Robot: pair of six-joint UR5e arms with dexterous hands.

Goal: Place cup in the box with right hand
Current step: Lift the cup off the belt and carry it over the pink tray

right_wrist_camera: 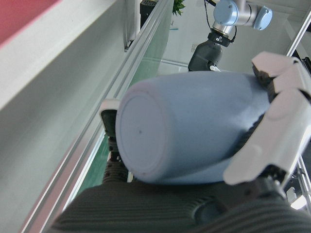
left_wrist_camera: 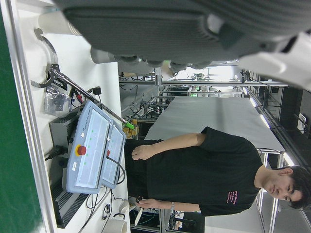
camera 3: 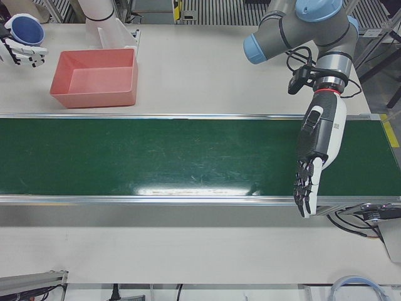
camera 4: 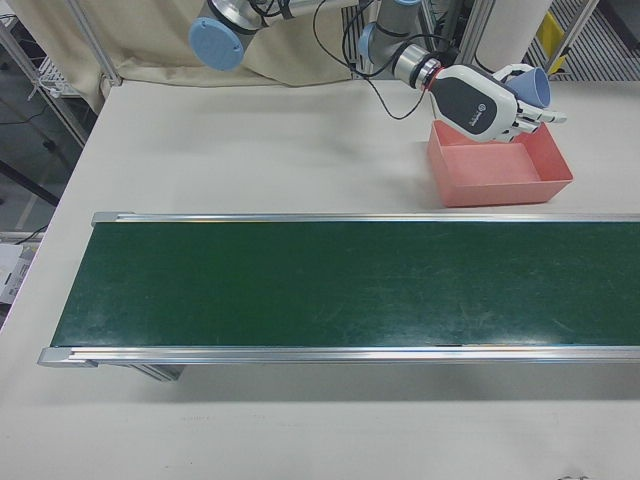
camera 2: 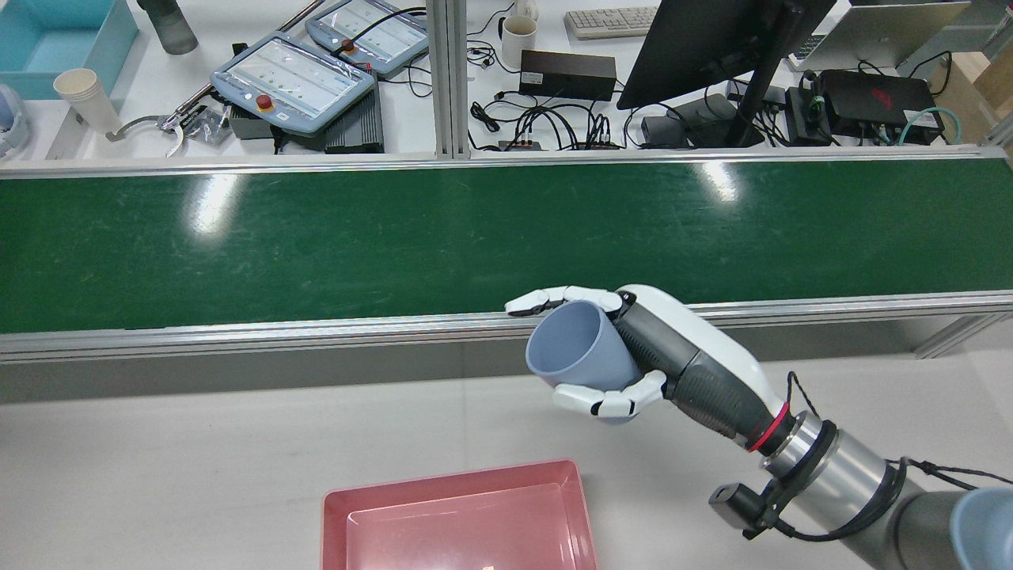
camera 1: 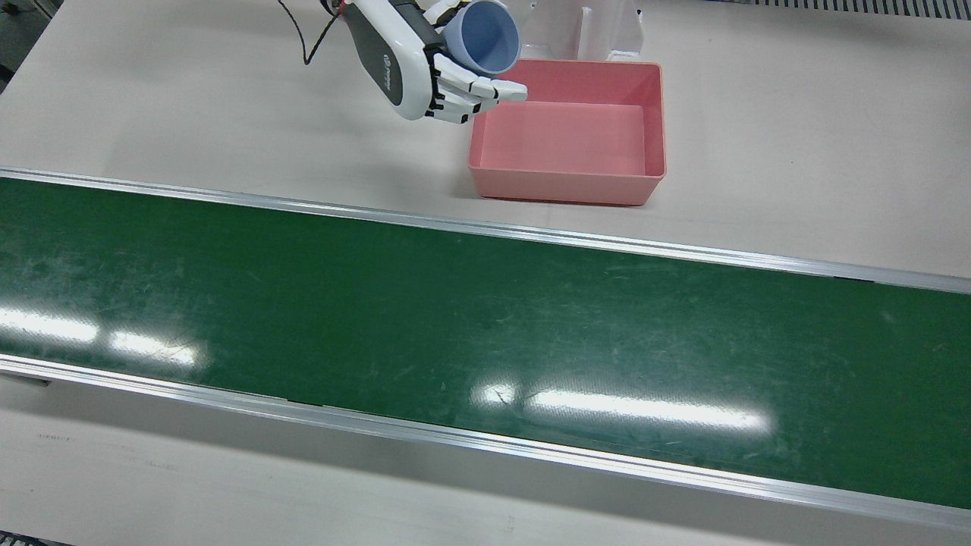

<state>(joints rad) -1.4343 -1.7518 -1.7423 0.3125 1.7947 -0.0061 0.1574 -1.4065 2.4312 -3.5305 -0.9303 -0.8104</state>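
My right hand (camera 1: 413,64) is shut on a light blue cup (camera 1: 483,36) and holds it in the air, tilted, beside the empty pink box (camera 1: 570,129). The rear view shows the same hand (camera 2: 633,356) with the cup (camera 2: 574,348) above the table, up and right of the box (camera 2: 459,518). The right-front view has the hand (camera 4: 490,105), the cup (camera 4: 530,88) and the box (camera 4: 497,165). The right hand view shows the cup (right_wrist_camera: 189,136) close up in the fingers (right_wrist_camera: 272,131). My left hand (camera 3: 316,157) hangs open over the belt's far end.
The green conveyor belt (camera 1: 485,334) runs across the table in front of the box. A white stand (camera 1: 580,26) sits behind the box. Beyond the belt in the rear view are teach pendants (camera 2: 293,79), a monitor (camera 2: 712,39) and cables.
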